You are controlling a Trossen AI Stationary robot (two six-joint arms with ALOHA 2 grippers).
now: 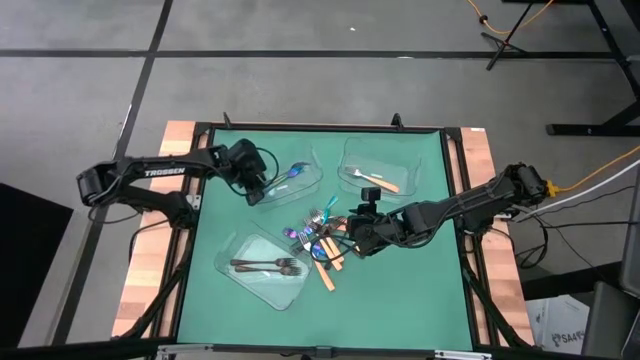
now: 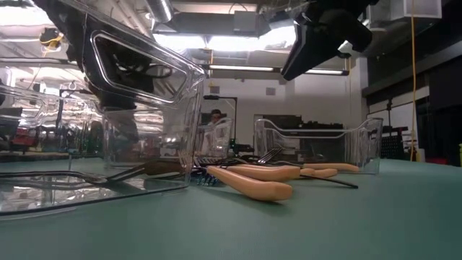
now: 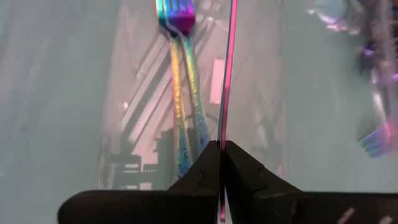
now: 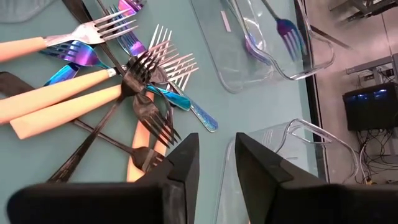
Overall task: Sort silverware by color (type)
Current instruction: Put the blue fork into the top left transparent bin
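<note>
My left gripper (image 1: 266, 187) hangs over the near-left end of a clear tray (image 1: 312, 172) and is shut on a slim iridescent utensil (image 3: 227, 87), seen edge-on as a pink line. Two iridescent forks (image 3: 181, 93) lie flat on that tray's floor. My right gripper (image 1: 352, 236) hovers open at the right side of the mixed silverware pile (image 1: 318, 240), which lies on the green mat; nothing stands between its fingers (image 4: 185, 163). The pile (image 4: 124, 74) holds orange-handled, dark and iridescent forks, crossed over one another. My left gripper pinches the iridescent utensil's thin edge (image 3: 224, 134) between its two fingers (image 3: 245, 171). The fingers slant down from the table's left and lie along the utensil, which juts past their tips over the tray. Which end they have cannot be told.
A clear tray (image 1: 400, 160) at the far right holds an orange-handled piece (image 1: 378, 181). Another clear tray (image 1: 240, 280) at the near left holds dark forks (image 1: 268, 265). In the low view, orange handles (image 2: 260, 184) lie on the mat between the trays.
</note>
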